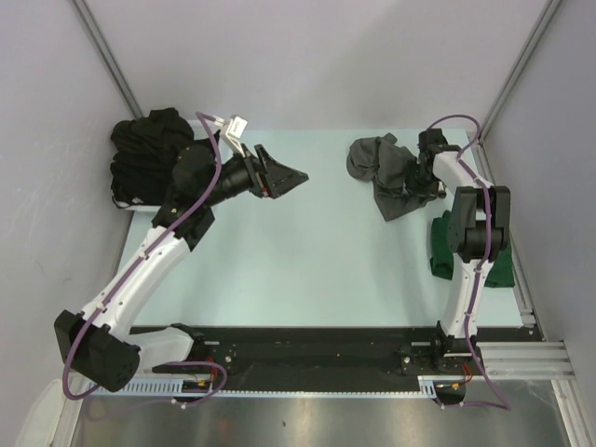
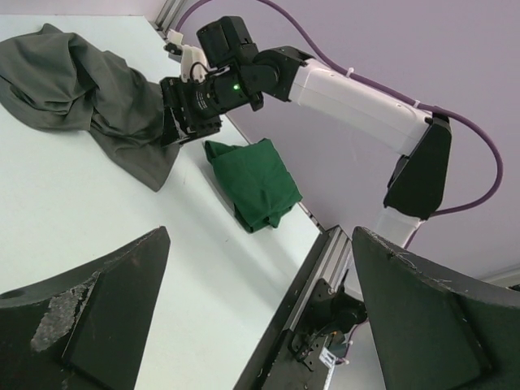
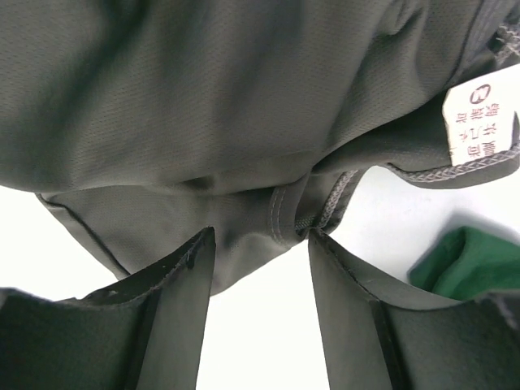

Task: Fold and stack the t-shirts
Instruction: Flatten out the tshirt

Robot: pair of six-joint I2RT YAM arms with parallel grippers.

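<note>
Between the tips of the right fingers [image 1: 419,175] sits a seamed fold of the grey shirt [image 3: 203,97], which lies bunched on the bench [image 1: 307,270]. The fingers stand partly apart around it, and I cannot tell whether they pinch it. That arm is bent sharply, its wrist turned left. The green shirt [image 2: 252,183] lies near those fingers, on the base side. The left arm stretches forward, its left fingers [image 1: 287,175] released and spread wide, pointing at the grey shirt well ahead. The black shirts [image 1: 149,154] are heaped behind them.

Pale table [image 1: 307,270] — grey walls [image 1: 307,56] around.
</note>
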